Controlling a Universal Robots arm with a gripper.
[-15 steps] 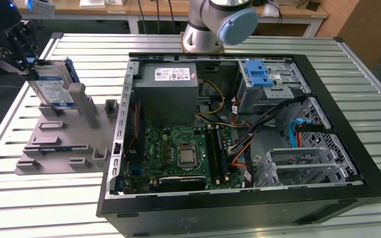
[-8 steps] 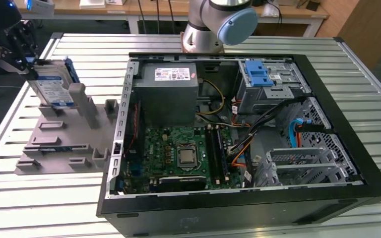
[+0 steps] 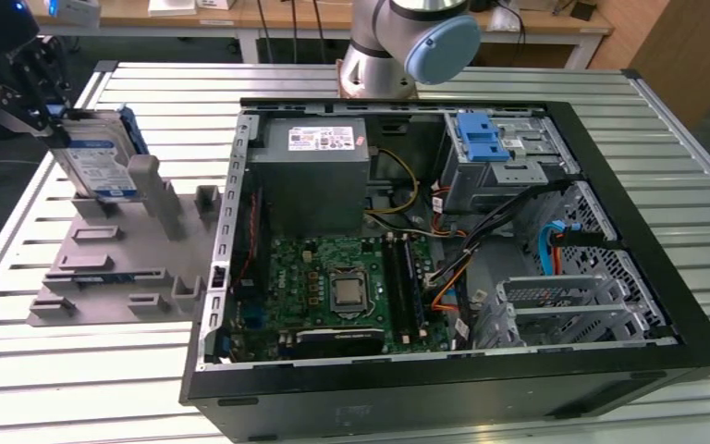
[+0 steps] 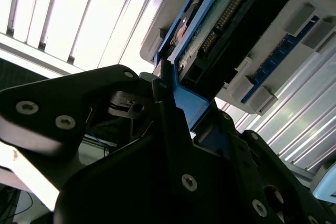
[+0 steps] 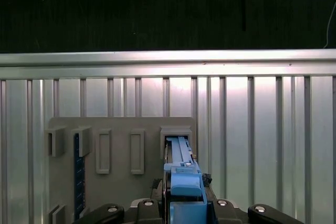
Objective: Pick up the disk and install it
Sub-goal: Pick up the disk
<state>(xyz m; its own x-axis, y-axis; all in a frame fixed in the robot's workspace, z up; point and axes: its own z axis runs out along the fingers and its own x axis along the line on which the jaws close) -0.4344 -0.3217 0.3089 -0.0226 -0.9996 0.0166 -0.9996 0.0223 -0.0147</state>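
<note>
The disk (image 3: 99,159) stands on edge, tilted, at the grey holder plate (image 3: 121,268) on the exterior view's left, beside the open computer case (image 3: 454,240). It is silver with a white-and-blue label and a blue bracket. My gripper (image 3: 49,122) is at its upper end and shut on the blue handle (image 5: 185,186). In the first wrist view the disk's (image 5: 178,150) far end reaches into a slot of the plate. The second wrist view shows the disk's green circuit-board side (image 4: 220,19) and the black fingers (image 4: 168,108) clamped against the blue bracket.
Inside the case are a grey power-supply box (image 3: 314,171), a motherboard (image 3: 343,291), loose cables and a metal drive bay (image 3: 503,162) topped by a blue latch (image 3: 481,137). The arm's base (image 3: 392,46) stands behind the case. Everything rests on a slatted metal table (image 3: 84,370).
</note>
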